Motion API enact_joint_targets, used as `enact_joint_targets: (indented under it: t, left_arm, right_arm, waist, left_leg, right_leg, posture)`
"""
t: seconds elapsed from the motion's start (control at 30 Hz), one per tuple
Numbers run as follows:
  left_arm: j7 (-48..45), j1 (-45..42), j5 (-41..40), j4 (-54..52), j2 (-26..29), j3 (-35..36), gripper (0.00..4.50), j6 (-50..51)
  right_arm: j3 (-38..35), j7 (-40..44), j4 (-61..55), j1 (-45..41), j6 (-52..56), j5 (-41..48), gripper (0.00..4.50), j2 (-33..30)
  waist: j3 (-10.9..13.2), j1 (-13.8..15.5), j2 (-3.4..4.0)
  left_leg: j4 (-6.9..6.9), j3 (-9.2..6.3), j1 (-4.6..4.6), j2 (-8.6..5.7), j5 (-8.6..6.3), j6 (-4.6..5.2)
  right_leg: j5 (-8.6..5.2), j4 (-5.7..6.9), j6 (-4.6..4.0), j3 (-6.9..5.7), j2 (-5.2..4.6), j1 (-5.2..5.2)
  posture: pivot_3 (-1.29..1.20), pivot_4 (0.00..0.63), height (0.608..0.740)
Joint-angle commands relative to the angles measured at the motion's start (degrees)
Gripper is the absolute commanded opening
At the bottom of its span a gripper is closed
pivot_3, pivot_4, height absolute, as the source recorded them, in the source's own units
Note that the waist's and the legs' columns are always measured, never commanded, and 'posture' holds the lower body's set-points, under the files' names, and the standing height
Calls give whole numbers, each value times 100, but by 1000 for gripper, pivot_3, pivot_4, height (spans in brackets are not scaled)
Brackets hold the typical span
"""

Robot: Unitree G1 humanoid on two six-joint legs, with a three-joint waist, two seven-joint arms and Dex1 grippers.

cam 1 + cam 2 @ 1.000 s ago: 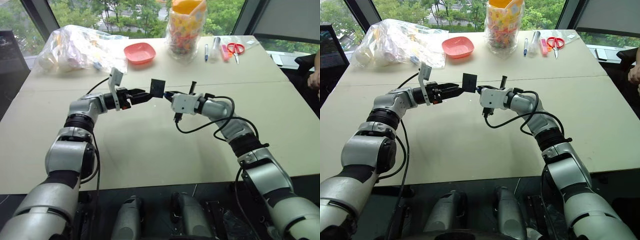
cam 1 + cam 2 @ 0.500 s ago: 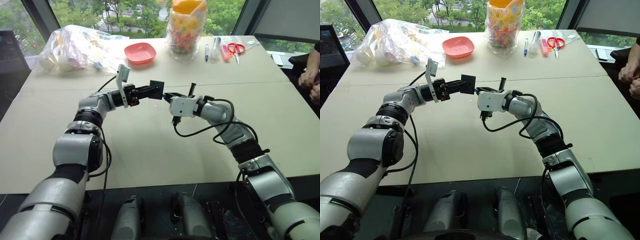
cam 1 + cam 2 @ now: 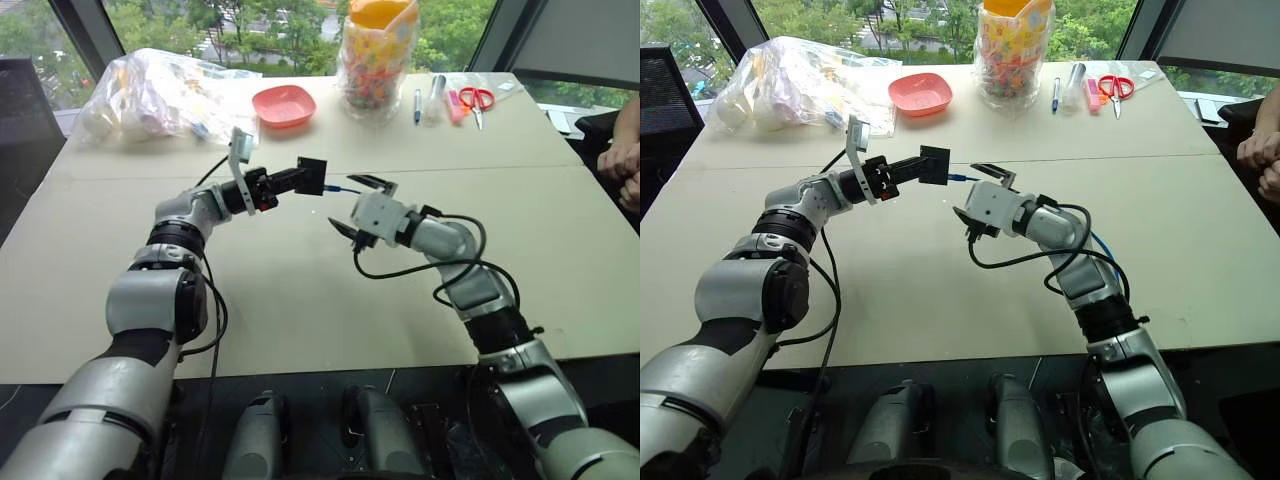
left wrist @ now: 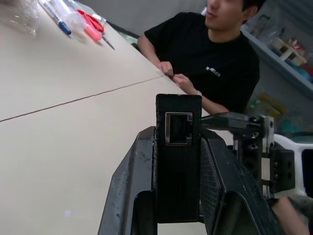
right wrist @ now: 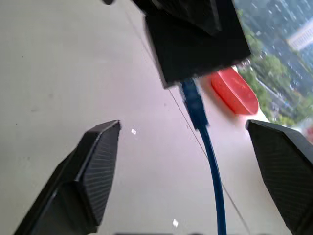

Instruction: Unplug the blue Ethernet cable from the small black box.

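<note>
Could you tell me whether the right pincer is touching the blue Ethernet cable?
Apart. In the right wrist view the right pincer stands open, and the blue Ethernet cable runs between its fingers with clear gaps on both sides.

**Left tool clamped, right tool spread**

Both arms reach forward over the desk, forearms angled inward so the two tools face each other near the middle. Left arm: elbow bent out to the left, tool [image 3: 300, 178] pointing right and slightly up, both fingers [image 4: 128, 181] closed flat on the small black box [image 4: 178, 156], one finger per side. Right arm: elbow bent out to the right, wrist turned in toward the left tool. Right tool [image 3: 358, 203] has its fingers [image 5: 93, 166] spread wide, nothing gripped between them. It sits just short of the box; the blue Ethernet cable [image 5: 208, 147] looks to run through the gap untouched, though that's hard to confirm.
</note>
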Motion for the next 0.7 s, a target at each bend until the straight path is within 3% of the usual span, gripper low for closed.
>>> enact_joint_targets:
  t: [0.03,0.13,0.23,0.4,0.7]
  left_arm:
    - [-255,-72,-690,-467,57,554,499,916]
    - [-389,110,-1166,-961,-38,804,499,1817]
    - [-247,366,-1479,-1587,-207,868,499,2362]
    - [53,814,-1825,-2612,-483,804,499,2922]
    - [421,1167,-2138,-3292,-659,745,499,3203]
  right_arm:
    - [-1051,-298,-1491,288,2222,2755,3906,692]
    - [-1657,-706,-1911,469,3092,4563,3906,1272]
    - [-1787,-1180,-1902,480,3350,5149,3906,1554]
    - [-1743,-1689,-1820,364,3209,5455,3906,1858]
    - [-1513,-1913,-1674,320,2912,5439,3906,1949]
  waist:
    - [0,-7,0]
    - [0,-16,1]
    - [-1,-13,3]
    - [-1,-9,3]
    - [-1,-9,3]
  left_leg:
    - [1,-5,0,3,0,0]
    - [5,-5,7,25,0,0]
    - [6,-6,18,29,0,0]
    - [6,-5,14,30,0,-1]
    - [6,-4,10,27,0,0]
  right_leg:
    - [5,3,-8,-1,0,0]
    - [11,6,-16,0,1,4]
    - [2,6,-2,-1,3,14]
    - [2,6,-4,1,6,8]
    - [1,4,-3,1,8,6]
  posture:
    - [0,150,740]
    - [0,150,740]
    - [0,150,740]
    - [0,150,740]
    - [0,150,740]
